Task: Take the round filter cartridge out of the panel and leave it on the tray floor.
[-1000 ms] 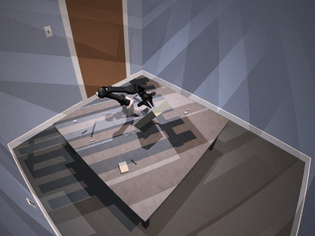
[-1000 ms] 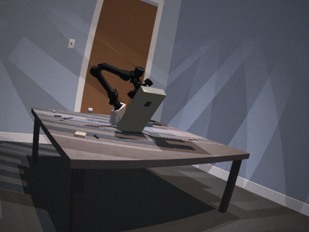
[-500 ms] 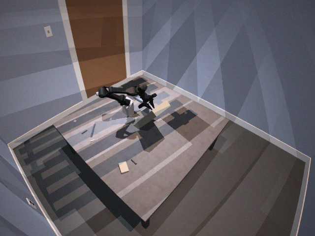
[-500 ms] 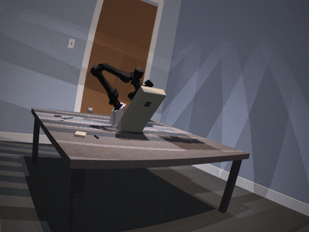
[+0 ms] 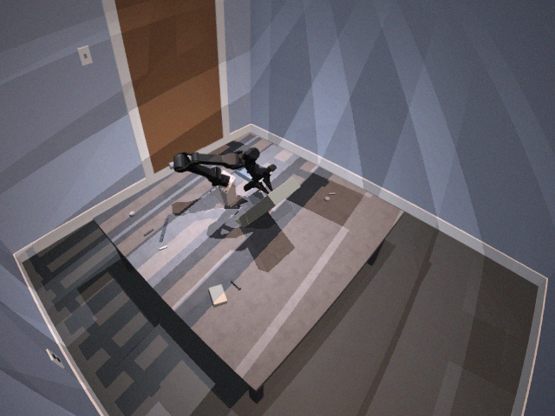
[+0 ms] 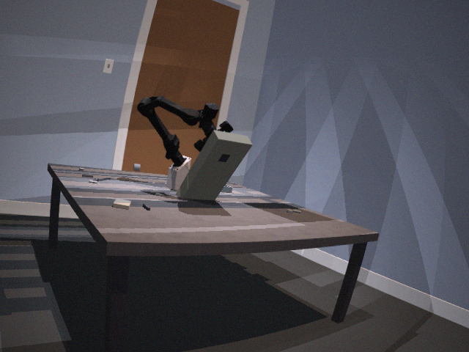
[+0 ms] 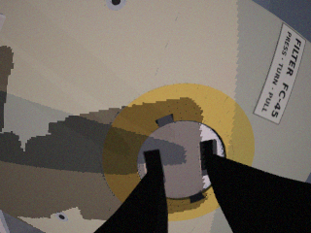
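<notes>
The filter cartridge (image 7: 182,138) sits in the tilted service panel (image 5: 284,192) (image 6: 212,170) (image 7: 194,49), inside a yellow ring (image 7: 238,131). My gripper (image 5: 268,191) (image 7: 185,169) is slightly open, with nothing gripped between its fingers. In the wrist view its two fingertips overlap the two dark slots on the cartridge face. Whether they are inside the slots or just above them I cannot tell. The panel hides the fingertips in the exterior view. The tray (image 5: 244,175) (image 6: 228,188) is bluish and lies behind the panel, partly hidden.
The arm's white base stands beside the panel. A pale block (image 5: 218,295) (image 6: 121,204) and a small dark piece (image 5: 235,285) (image 6: 146,207) lie on the table toward the front. A small round piece (image 5: 327,198) lies right of the panel. Small items lie at the left.
</notes>
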Action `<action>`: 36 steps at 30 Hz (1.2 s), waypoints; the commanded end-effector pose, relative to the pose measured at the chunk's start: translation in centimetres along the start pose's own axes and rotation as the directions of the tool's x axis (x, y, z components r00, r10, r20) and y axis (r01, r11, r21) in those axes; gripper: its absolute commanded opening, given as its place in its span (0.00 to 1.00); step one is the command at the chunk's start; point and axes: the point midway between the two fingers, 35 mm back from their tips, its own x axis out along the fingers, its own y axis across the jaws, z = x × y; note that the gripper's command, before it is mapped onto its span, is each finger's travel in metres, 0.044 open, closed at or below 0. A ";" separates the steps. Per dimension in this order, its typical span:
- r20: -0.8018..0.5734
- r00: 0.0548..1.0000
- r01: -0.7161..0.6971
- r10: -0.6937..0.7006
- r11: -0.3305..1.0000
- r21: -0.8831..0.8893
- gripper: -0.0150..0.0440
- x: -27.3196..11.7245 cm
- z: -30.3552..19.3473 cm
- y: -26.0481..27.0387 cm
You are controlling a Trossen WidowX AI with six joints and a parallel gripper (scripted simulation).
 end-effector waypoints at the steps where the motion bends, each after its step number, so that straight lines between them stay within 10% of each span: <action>1: 0.004 1.000 0.004 -0.004 1.000 -0.003 0.44 0.2 0.0 -0.1; 36: 0.003 1.000 0.004 -0.004 1.000 -0.003 0.44 1.6 0.0 -0.1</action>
